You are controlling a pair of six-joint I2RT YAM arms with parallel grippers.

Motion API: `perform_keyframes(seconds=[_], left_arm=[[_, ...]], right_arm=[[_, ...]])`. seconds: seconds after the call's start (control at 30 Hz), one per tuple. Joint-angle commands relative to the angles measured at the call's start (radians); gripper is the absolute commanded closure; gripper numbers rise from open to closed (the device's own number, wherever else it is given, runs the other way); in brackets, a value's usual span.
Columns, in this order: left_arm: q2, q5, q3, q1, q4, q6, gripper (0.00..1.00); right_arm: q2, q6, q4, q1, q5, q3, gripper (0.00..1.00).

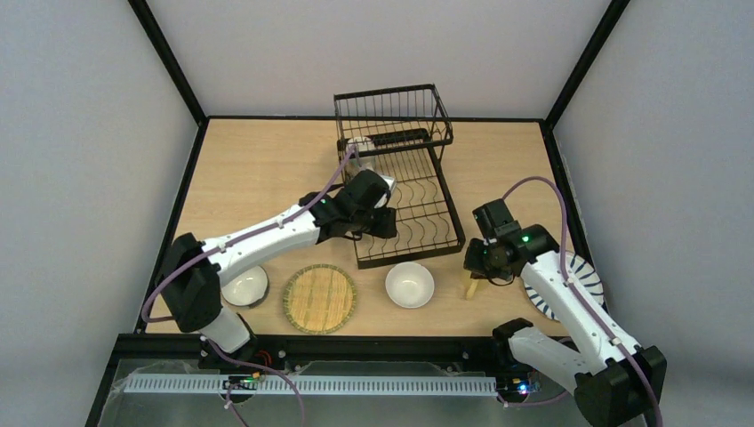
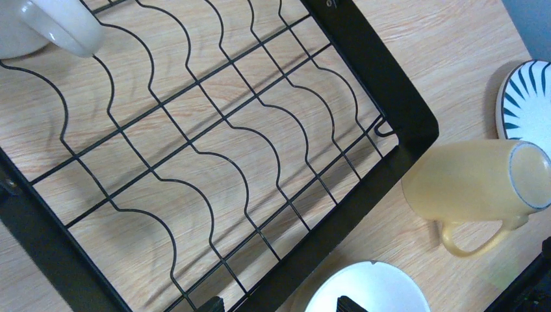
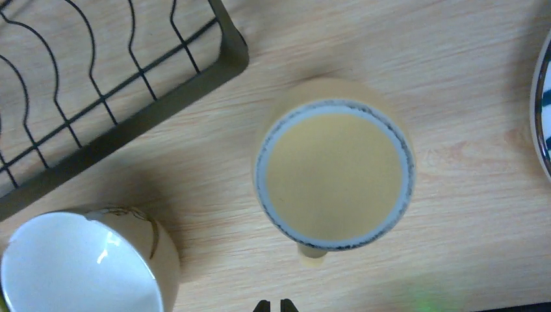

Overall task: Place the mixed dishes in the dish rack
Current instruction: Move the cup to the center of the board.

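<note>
The left arm (image 1: 267, 236) runs from its base at the near left corner diagonally across the table (image 1: 258, 169). Its wrist is tipped down, so the left claw (image 2: 278, 304) hangs over the near part of the rack's (image 2: 390, 91) flat tray. That claw stands wide and holds nothing. In its wrist view the two tips straddle the tray's near rim, with bare wire beneath one and the middle bowl beneath the other. A pale rounded piece (image 2: 58, 26) shows over the tray at the corner of that view; what it is cannot be told.

The right arm (image 1: 569, 307) rises from the near right, folds at the elbow and points its wrist straight down. The right claw (image 3: 274, 304) is narrow, its tips almost together with nothing between them.

The mug (image 3: 333, 172) stands upside down on the table right under that claw, mouth down, with its handle on the side nearest the tips. No contact shows. The mug sits between the rack's near right corner and the striped plate (image 2: 529, 104), apart from both.

The middle bowl (image 1: 410, 285) rests just before the tray's near rim. The bamboo plate (image 1: 320, 298) lies to its left. The left bowl (image 1: 244, 286) lies partly under the left arm.
</note>
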Motion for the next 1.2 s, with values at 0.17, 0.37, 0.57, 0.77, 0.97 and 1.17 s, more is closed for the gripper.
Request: perform_keyframes(seconds=[0.17, 0.37, 0.57, 0.77, 0.97, 1.17], left_arm=[[0.058, 0.051, 0.047, -0.006, -0.013, 0.005, 0.01], [0.066, 0.088, 0.053, -0.006, -0.007, 0.013, 0.01], [0.081, 0.112, 0.06, -0.006, -0.007, 0.029, 0.01], [0.085, 0.124, 0.065, -0.006, -0.017, 0.044, 0.01], [0.084, 0.134, 0.064, -0.006, -0.029, 0.057, 0.01], [0.077, 0.141, 0.061, -0.006, -0.047, 0.074, 0.01]], right_arm=[[0.02, 0.054, -0.044, 0.0, 0.043, -0.05, 0.91], [0.065, 0.072, -0.048, 0.0, 0.111, -0.032, 0.91], [0.125, 0.061, -0.014, -0.001, 0.177, -0.008, 0.9], [0.182, 0.051, 0.049, -0.003, 0.184, 0.0, 0.87], [0.246, 0.031, 0.11, -0.02, 0.194, 0.017, 0.87], [0.295, -0.011, 0.157, -0.078, 0.222, 0.05, 0.87]])
